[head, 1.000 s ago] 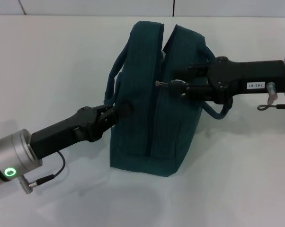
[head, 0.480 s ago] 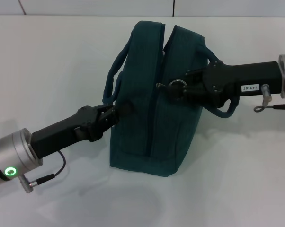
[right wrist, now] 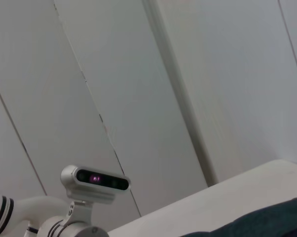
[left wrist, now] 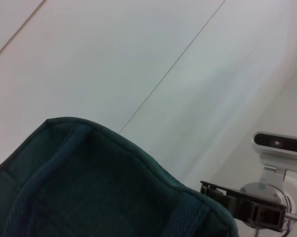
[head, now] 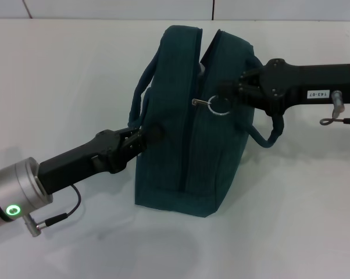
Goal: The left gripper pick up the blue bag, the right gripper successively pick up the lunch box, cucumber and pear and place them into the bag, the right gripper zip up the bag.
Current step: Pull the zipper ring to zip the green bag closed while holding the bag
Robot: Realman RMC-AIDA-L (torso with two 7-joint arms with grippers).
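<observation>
Table [head: 59, 70], white and broad, carries the blue bag [head: 169, 157], which stands upright near its middle on its narrow base, top edge toward the far side. The zipper track [head: 189, 145] runs as a dark seam along the bag's long axis, from near the base up to a V-shaped gap at the top where the two halves are not yet closed together. The lunch box, cucumber and pear are not visible anywhere on the table; presumably they are inside the bag, though the pictures cannot confirm it. The left gripper [head: 141, 136] comes in from the robot's left, its fingers pressed together on the bag's side fabric just below a loop handle [head: 141, 93], steadying the bag. The right gripper [head: 232, 92] reaches in from the robot's right at the bag's upper half and is by far the nearer arm to the zipper; its fingers are nearly closed, though whether they are still closing cannot be told, as they merge with the dark fabric. The metal ring pull [head: 220, 105] lies just beside and slightly below the claw tip, toward the robot's left, hanging off the slider [head: 196, 102] on the seam. The coming move likely turns on this offset: the ring must be caught, then drawn along the seam toward the open gap at the top.
</observation>
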